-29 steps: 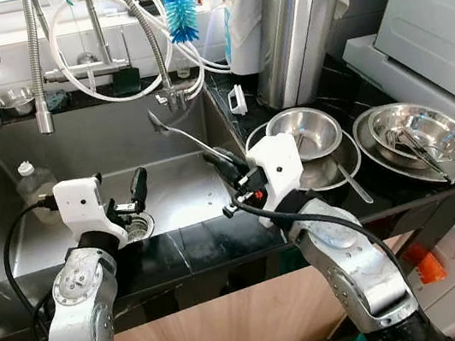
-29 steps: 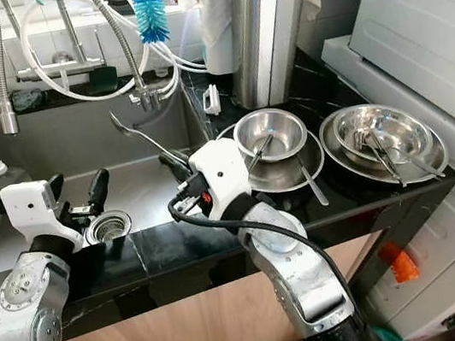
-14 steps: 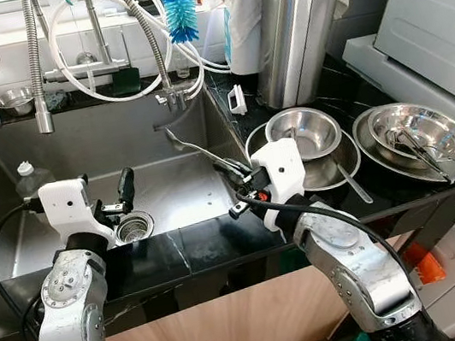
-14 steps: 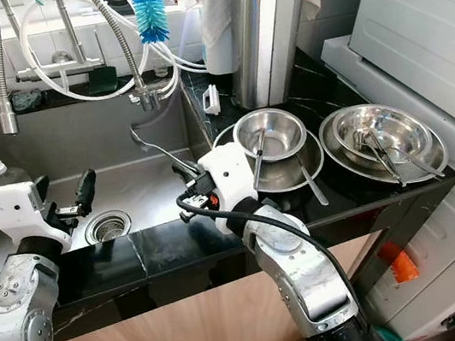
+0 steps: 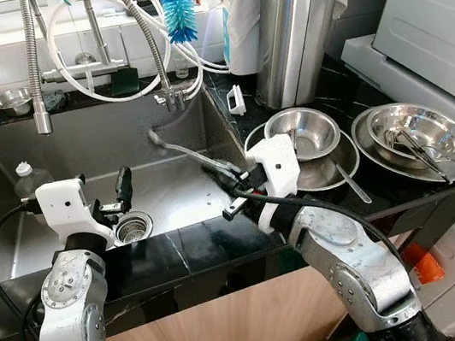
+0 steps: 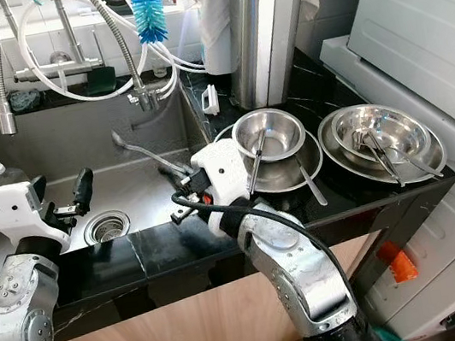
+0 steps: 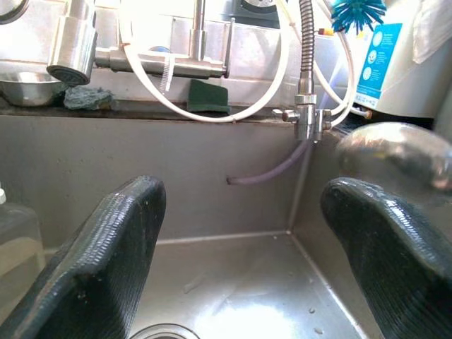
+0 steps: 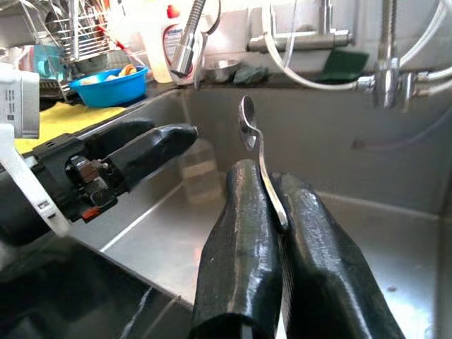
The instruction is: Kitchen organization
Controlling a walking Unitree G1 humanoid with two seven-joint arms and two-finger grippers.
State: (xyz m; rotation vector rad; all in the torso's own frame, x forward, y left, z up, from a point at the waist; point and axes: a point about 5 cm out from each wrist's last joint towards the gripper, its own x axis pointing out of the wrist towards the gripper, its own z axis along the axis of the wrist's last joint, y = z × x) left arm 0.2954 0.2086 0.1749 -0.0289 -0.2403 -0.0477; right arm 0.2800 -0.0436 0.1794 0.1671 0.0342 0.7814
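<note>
Dominating the scene, the sink sits empty apart from a bottle at its left wall and the drain. On the counter to the right stand nested bowls and a plate with cutlery. Left gripper hovers over the drain, fingers spread wide, holding nothing; it has drawn back leftward over the last second. Right gripper is clamped on a spoon by the handle, bowl end raised over the sink's right side. Spoon has dipped, drifting left. Judgement: spoon is mid-transfer, possibly toward the left gripper; release not yet done.
</note>
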